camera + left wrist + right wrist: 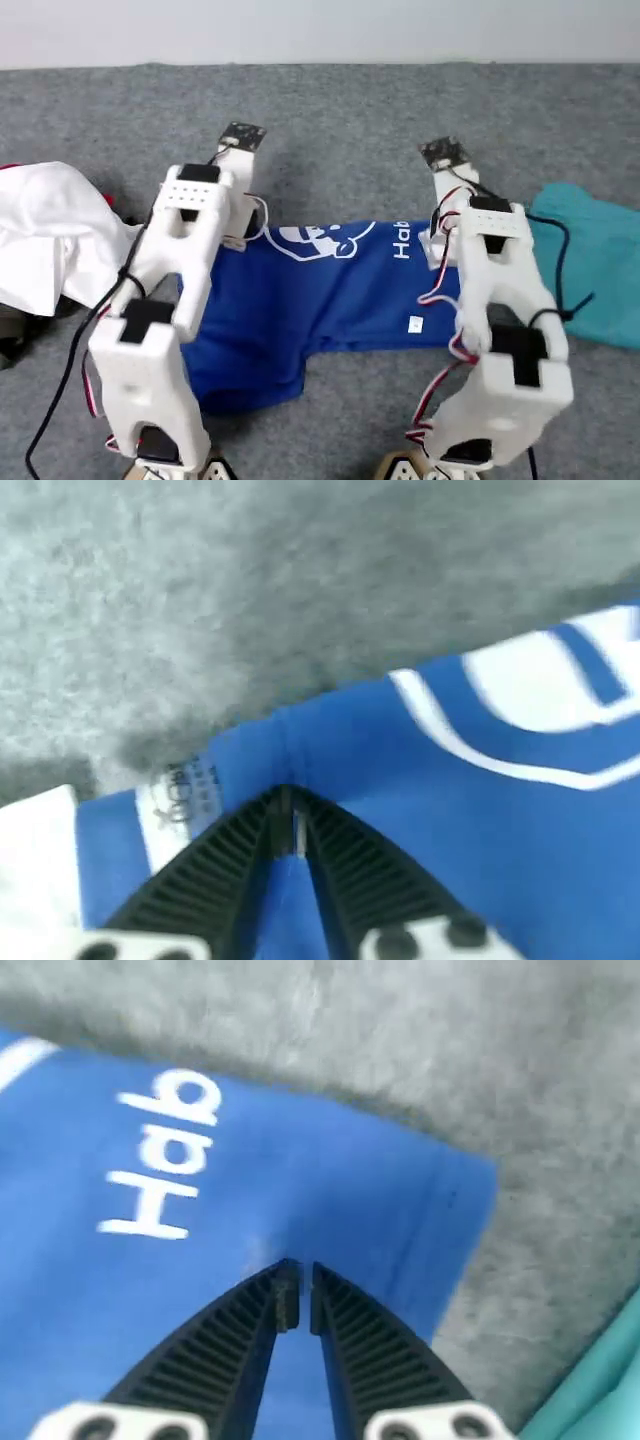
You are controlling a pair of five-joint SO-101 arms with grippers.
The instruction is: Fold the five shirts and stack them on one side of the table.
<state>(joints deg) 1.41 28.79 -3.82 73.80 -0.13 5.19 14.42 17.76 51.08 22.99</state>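
Observation:
A blue shirt with white print lies spread on the grey table between my two arms. In the left wrist view my left gripper is shut and empty over the blue shirt near its far edge, beside a white label. Toward the other far corner, near the white lettering, my right gripper is shut and empty over the blue shirt. A crumpled white shirt lies at the left. A teal shirt lies at the right and also borders the right wrist view as the teal shirt.
Bare grey felt table stretches behind the blue shirt up to the white wall. A bit of red cloth peeks from behind the white shirt. A dark object sits at the left edge under it.

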